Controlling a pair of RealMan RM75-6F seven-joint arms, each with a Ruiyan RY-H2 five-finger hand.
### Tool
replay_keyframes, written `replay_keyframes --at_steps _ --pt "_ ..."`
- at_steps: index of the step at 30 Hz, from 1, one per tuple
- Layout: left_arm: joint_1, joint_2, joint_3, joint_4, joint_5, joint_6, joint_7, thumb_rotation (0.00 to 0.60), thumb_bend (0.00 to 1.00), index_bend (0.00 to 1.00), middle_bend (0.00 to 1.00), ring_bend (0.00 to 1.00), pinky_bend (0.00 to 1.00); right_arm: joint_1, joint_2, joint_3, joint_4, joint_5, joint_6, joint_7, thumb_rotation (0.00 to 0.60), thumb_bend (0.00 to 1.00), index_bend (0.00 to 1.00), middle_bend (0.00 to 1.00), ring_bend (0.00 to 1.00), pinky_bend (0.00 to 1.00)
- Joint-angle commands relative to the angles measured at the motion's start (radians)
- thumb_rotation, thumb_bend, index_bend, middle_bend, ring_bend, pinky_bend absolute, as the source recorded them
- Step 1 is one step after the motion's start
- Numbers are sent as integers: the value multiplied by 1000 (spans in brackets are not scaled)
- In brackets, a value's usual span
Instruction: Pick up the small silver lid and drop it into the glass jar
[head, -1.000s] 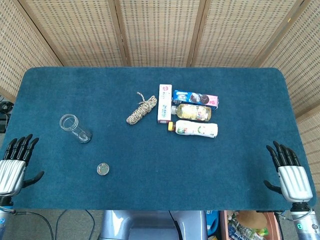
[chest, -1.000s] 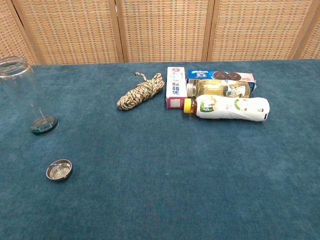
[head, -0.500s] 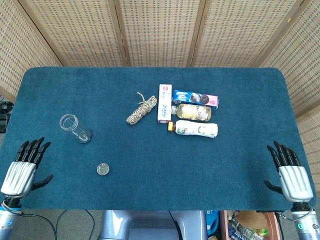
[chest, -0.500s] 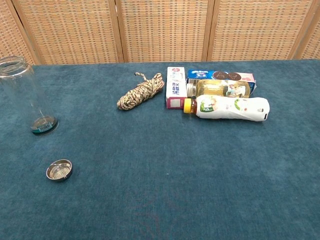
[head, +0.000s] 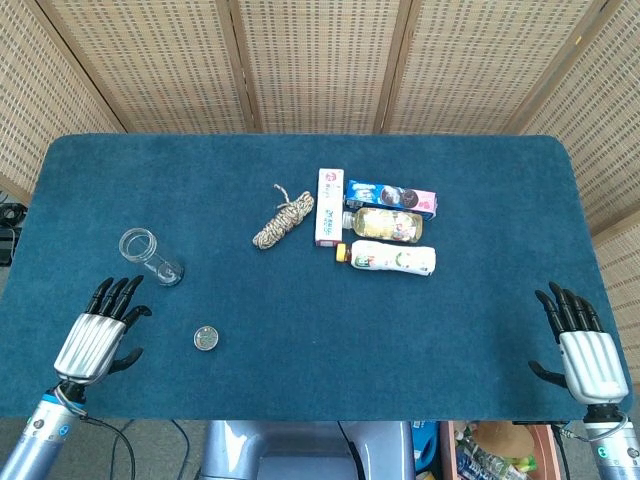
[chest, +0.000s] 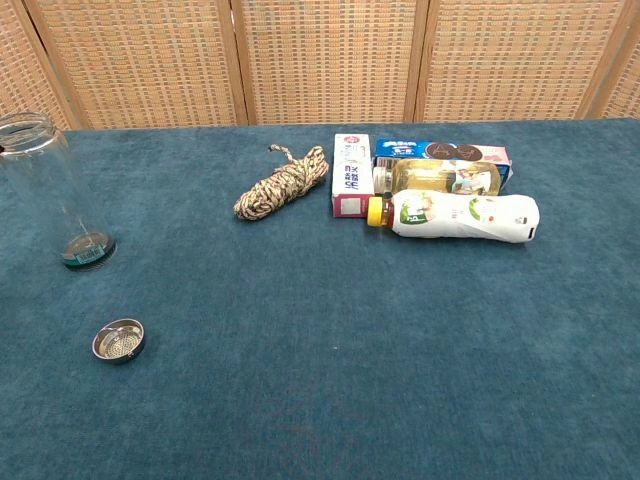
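The small silver lid lies flat on the blue table at the front left. The glass jar stands upright and empty just behind it, further left. My left hand hovers open to the left of the lid, fingers spread and pointing away from me, holding nothing. My right hand stays open at the table's front right corner, far from both objects. Neither hand shows in the chest view.
A coiled rope lies mid-table. Right of it sit a white box, a blue cookie pack and two bottles on their sides. The blue table is backed by woven screens.
My left hand has moved right and forward over the table, closing in on the lid. The right hand, lid and jar have stayed put.
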Motion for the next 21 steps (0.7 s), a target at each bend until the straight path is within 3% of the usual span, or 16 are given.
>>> replay_keyframes --at_steps 1,6,21 --pt "-23 -24 -13 -1 -34 -34 27 600 342 386 0 0 0 0 2 -1 0 -1 0 4 600 123 66 0 0 139" --pt "-47 -61 -22 14 -78 -72 54 600 386 400 0 0 0 0 5 0 2 0 -1 17 600 123 66 0 0 139" --pt "-101 -168 -22 67 -163 -139 141 600 388 423 0 0 0 2 7 -2 -1 0 -8 25 600 123 66 0 0 139"
